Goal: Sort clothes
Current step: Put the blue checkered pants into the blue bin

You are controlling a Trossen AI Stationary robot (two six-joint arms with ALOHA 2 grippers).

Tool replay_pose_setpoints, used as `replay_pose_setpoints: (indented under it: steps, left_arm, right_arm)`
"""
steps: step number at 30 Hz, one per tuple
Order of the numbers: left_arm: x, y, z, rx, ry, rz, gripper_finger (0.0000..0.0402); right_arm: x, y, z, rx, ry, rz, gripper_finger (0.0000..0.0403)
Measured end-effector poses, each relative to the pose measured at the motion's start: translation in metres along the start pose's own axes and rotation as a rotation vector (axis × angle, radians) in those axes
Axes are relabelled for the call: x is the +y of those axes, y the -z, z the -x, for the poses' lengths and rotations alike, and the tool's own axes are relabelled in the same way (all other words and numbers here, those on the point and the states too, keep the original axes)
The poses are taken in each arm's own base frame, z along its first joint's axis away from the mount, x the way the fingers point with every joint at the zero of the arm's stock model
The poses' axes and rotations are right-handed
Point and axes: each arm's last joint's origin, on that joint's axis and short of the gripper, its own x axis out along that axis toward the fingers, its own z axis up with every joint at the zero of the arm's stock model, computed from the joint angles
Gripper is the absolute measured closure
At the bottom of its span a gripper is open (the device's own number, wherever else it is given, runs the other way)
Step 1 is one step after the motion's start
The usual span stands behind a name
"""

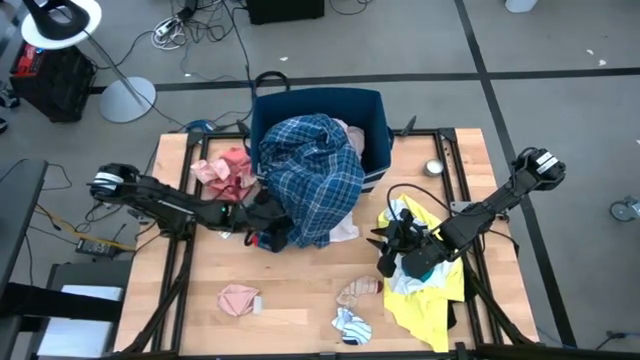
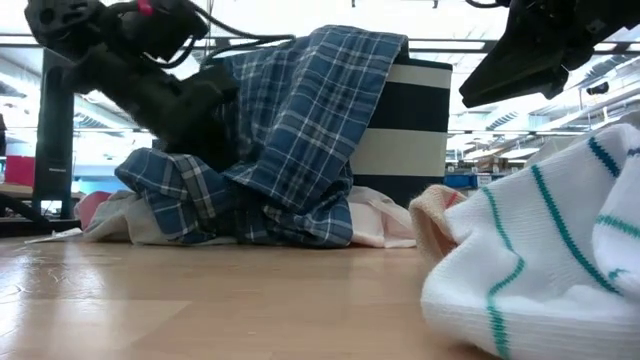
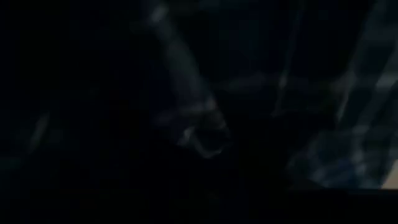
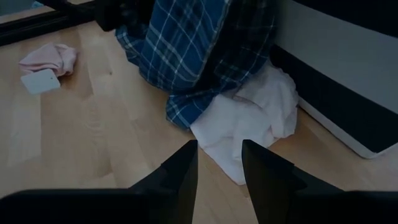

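The desk (image 1: 200, 300) is pale wood planks on a dark frame, standing on a grey floor (image 1: 560, 40) strewn with cables; shelving fills the room behind. No writing is readable. The blue plaid shirt (image 1: 312, 175) drapes over the navy bin (image 1: 375, 120), spilling onto the desk. The left gripper (image 1: 262, 222) is buried in its folds; I cannot tell its fingers' state. The right gripper (image 4: 219, 163) hovers released, a white piece (image 4: 249, 118) just ahead, the yellow shirt (image 1: 440, 300) beneath it.
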Motion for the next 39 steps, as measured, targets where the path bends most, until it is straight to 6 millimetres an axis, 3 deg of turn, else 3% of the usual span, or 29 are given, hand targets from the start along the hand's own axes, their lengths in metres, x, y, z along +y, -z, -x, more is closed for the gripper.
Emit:
replay_pose_setpoints:
  steps: [3, 12, 19, 24, 31, 34, 39]
  left_arm:
    - [-0.007, -0.017, 0.000, -0.060, 0.059, -0.024, 0.0387]
    - [-0.032, -0.099, 0.016, -0.267, 0.144, -0.170, 0.0399]
    - [-0.040, -0.178, 0.049, -0.374, 0.096, -0.356, 0.0400]
    - [-0.024, -0.239, 0.082, -0.509, 0.008, -0.400, 0.0401]
    - [0.022, -0.308, 0.130, -0.686, -0.162, -0.363, 0.0401]
    - [0.041, -0.325, 0.136, -0.730, -0.210, -0.345, 0.0402]
    - [0.070, -0.348, 0.128, -0.738, -0.234, -0.313, 0.0401]
  right_arm:
    - [0.000, 0.000, 0.000, 0.000, 0.000, -0.002, 0.0277]
    - [0.000, 0.000, 0.000, 0.002, 0.002, 0.000, 0.0277]
    - [0.000, 0.000, 0.000, 0.002, 0.003, 0.001, 0.0277]
    - [0.000, 0.000, 0.000, 0.002, 0.003, 0.001, 0.0277]
    - [0.000, 0.000, 0.000, 0.002, 0.003, 0.003, 0.0277]
    - [0.000, 0.000, 0.000, 0.002, 0.003, 0.007, 0.0277]
    - [0.000, 0.000, 0.000, 0.003, 0.004, 0.009, 0.0277]
